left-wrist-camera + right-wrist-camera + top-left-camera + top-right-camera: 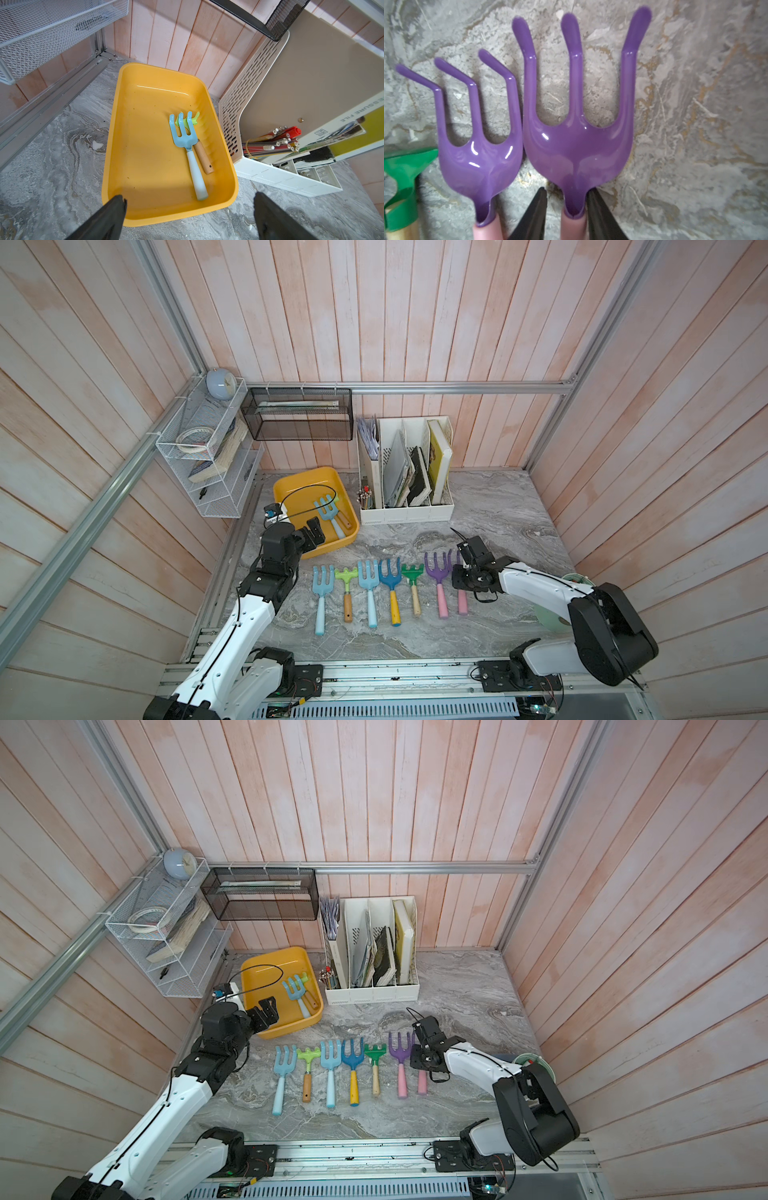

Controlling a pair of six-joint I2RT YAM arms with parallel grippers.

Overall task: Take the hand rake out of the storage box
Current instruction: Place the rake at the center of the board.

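Note:
The yellow storage box (299, 493) (291, 957) (145, 145) stands at the back left of the table. A light blue hand rake (328, 510) (296, 988) (188, 137) lies in it, on top of a green rake with a wooden handle (204, 158). My left gripper (316, 533) (266, 1013) (188, 197) hovers open over the box's near rim, holding nothing. My right gripper (461, 576) (417, 1056) (566, 190) straddles the neck of a purple rake with a pink handle (577, 145) lying on the table. One finger touches it and the other stands apart.
Several more rakes lie in a row on the table, among them a second purple one (438, 568) (479, 158). A white file organizer (407, 510) with pencils (276, 143) stands right of the box. A black mesh basket (299, 414) and a white wire shelf (208, 448) hang on the walls.

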